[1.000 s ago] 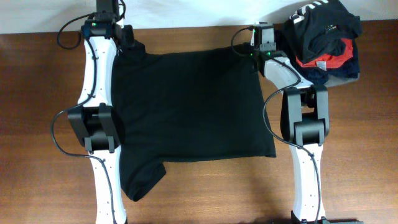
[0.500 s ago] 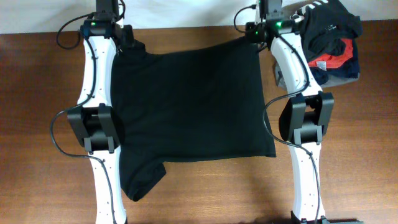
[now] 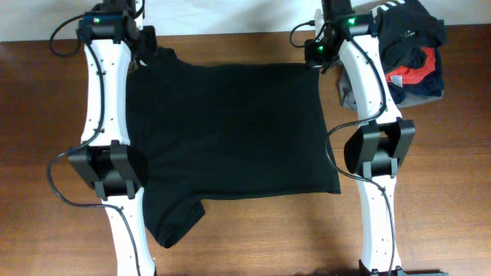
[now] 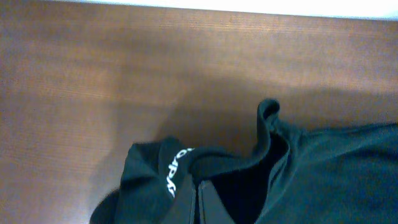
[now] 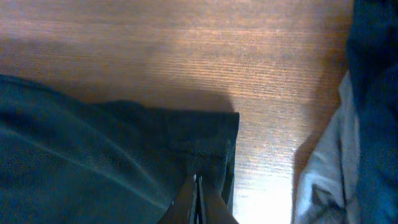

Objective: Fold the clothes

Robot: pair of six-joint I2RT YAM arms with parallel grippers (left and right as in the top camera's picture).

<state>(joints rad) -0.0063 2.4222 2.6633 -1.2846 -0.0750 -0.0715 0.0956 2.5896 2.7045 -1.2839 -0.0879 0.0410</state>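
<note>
A black T-shirt lies spread on the wooden table, one sleeve at the front left. My left gripper is shut on the shirt's far left corner; the left wrist view shows the fingers pinching cloth beside a white printed label. My right gripper is shut on the shirt's far right corner; the right wrist view shows the fingers clamped on the hem. Both corners are raised and the far edge hangs slack.
A heap of clothes, black, red, blue and grey, sits at the far right corner, close to my right arm. It shows in the right wrist view. The table's far edge meets a white surface.
Both arms have lifted and drawn the far corners outward. The shirt's far edge is still slack. The left arm moved left; the right gripper moved back and then slightly forward.
</note>
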